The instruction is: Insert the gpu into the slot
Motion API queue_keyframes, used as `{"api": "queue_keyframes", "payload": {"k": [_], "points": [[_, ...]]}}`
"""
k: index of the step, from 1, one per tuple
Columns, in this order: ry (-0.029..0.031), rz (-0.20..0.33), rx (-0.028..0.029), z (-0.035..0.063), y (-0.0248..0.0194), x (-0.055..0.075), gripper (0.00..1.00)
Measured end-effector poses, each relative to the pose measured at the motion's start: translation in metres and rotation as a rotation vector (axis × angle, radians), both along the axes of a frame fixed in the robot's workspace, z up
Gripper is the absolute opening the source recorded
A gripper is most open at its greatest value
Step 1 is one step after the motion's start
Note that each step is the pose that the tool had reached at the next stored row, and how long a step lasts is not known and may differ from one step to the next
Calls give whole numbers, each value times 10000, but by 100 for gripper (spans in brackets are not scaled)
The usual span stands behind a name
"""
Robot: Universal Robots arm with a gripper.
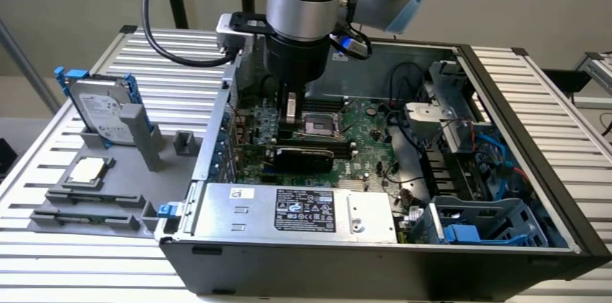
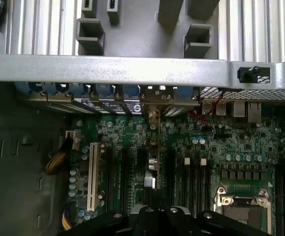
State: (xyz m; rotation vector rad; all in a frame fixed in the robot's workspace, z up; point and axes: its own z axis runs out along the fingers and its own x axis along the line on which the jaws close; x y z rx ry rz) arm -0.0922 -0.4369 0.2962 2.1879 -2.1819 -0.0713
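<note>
gpu [image 1: 302,157] upright on motherboard [image 1: 368,127], centre frame, below gripper [image 1: 288,118]. seated or not: unclear. jaws: shut.

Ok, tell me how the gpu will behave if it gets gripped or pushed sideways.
The gpu looks like a flat, hard-shrouded card, so probably stiff, not floppy. Its dark shroud looks glossy, so it may slip in a grip. It stands on its thin edge on the motherboard, so a sideways push would likely tip or strain it.
</note>
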Motion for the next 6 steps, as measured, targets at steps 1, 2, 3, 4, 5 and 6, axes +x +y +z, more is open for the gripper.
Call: {"api": "queue_keyframes", "payload": {"k": [1, 2, 3, 4, 5, 6], "points": [[-1, 1, -1, 0, 0, 0, 11], [0, 1, -1, 0, 0, 0, 11], [0, 1, 0, 0, 0, 1, 11], [0, 2, -1, 0, 0, 1, 11], [0, 1, -1, 0, 0, 1, 11], [0, 1, -1, 0, 0, 1, 11]]}}
